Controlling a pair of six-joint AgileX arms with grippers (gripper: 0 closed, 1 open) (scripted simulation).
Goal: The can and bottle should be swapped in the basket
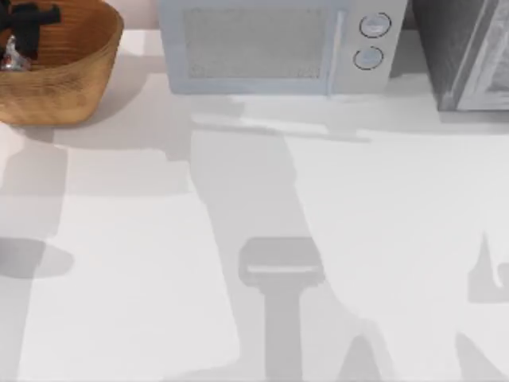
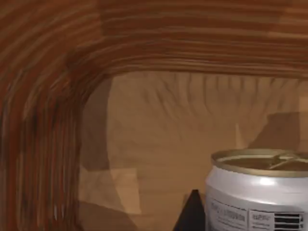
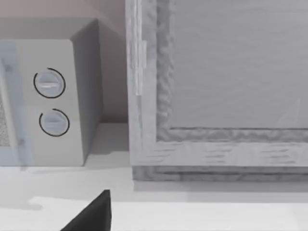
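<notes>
The orange-brown wicker basket (image 1: 87, 72) stands at the table's far left corner. My left gripper (image 1: 28, 20) reaches down into it, right above the can (image 1: 12, 57). In the left wrist view the can (image 2: 260, 197) stands upright on the basket's floor, white with a dull gold top, very close to the camera, with the basket's ribbed wall (image 2: 144, 43) curving behind it. Whether my left gripper holds the can I cannot tell. The bottle is out of view. A black edge of my right gripper (image 3: 91, 216) hangs low over the table, in front of the grey cabinet.
A pale microwave (image 1: 270, 44) stands along the back edge, its two round knobs (image 3: 50, 103) facing forward. To its right sits a grey cabinet (image 1: 465, 52) with a framed door. The arms cast shadows across the white table (image 1: 159, 263).
</notes>
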